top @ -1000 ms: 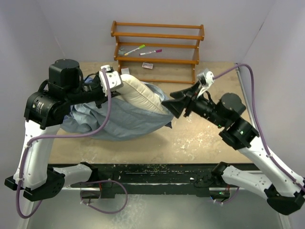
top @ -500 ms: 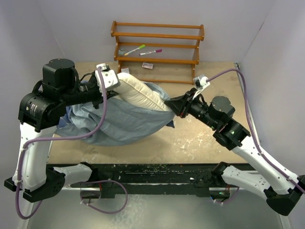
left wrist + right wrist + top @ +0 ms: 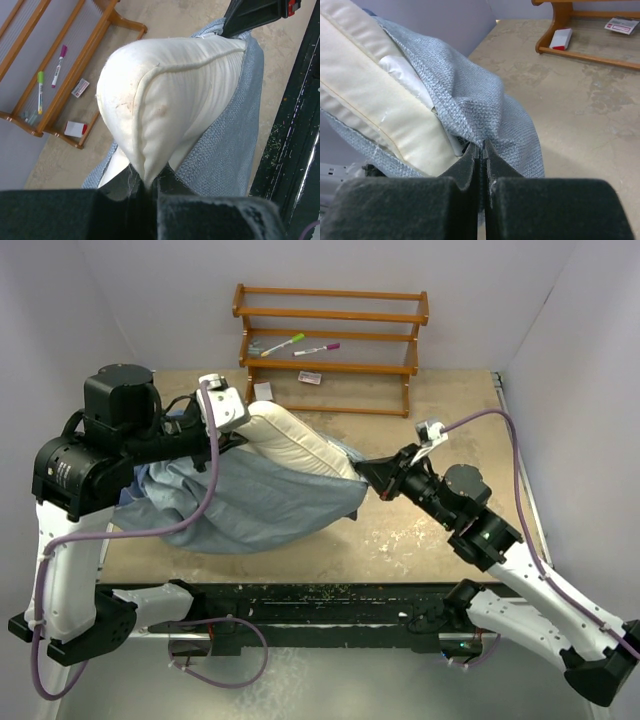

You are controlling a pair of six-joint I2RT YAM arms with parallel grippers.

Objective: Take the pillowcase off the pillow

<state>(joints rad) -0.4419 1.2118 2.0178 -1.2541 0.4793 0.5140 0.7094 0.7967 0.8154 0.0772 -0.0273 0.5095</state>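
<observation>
Pillowcase (image 3: pixel 260 505) was limp, light cloth; right pincer (image 3: pixel 483 150) gripped its 3 o'clock edge, left pincer (image 3: pixel 148 184) the pillow (image 3: pixel 295 445) corner.

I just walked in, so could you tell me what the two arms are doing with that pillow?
The left gripper pinches the seam at one end of the cream pillow. The right gripper is shut on an edge of the grey-blue pillowcase on the other side. The pillow is partly out, one end bare and the rest inside the pillowcase.
</observation>
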